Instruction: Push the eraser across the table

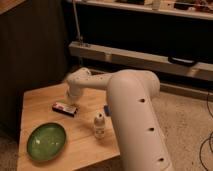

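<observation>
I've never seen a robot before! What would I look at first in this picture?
The huge white robot arm fills the right side, bending over the wooden table. Its gripper is at the table's back, just by the little eraser. A green plate sits near the front left corner, with a small white bottle to its right.

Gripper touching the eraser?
Cannot tell. In the camera view the gripper sits at the right end of the eraser, but the arm covers where they would meet; neither contact nor gap shows.
</observation>
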Motion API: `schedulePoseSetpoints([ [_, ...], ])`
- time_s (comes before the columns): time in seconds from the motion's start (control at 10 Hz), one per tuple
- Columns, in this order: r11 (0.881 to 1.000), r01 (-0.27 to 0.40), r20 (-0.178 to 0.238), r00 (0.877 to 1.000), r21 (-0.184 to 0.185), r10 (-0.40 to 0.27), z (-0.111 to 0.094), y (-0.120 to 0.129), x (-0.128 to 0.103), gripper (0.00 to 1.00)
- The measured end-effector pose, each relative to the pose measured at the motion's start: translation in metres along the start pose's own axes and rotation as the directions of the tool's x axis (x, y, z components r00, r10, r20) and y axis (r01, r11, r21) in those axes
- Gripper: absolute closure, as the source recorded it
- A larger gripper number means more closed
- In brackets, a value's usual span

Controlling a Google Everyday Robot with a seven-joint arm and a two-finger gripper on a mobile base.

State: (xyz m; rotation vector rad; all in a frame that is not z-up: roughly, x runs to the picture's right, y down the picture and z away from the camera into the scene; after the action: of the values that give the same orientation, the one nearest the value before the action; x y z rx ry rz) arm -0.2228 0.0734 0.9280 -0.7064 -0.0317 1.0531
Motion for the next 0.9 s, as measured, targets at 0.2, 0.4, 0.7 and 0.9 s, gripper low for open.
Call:
schedulePoseSetpoints([
  [0.2, 1.000, 0.014, -0.004, 1.000, -0.005, -0.014, 0.010, 0.001, -0.008, 1.00],
  [0.4, 1.000, 0.009, 0.003, 1.000, -0.027, -0.009, 0.009, -0.005, -0.010, 1.00],
  [0.7, 0.996, 0.024, 0.016, 1.000, -0.081, -0.023, 0.001, 0.006, -0.010, 1.00],
  [0.9, 0.994, 0.051, 0.007, 0.999, -0.099, -0.050, 0.002, 0.018, -0.008, 1.00],
])
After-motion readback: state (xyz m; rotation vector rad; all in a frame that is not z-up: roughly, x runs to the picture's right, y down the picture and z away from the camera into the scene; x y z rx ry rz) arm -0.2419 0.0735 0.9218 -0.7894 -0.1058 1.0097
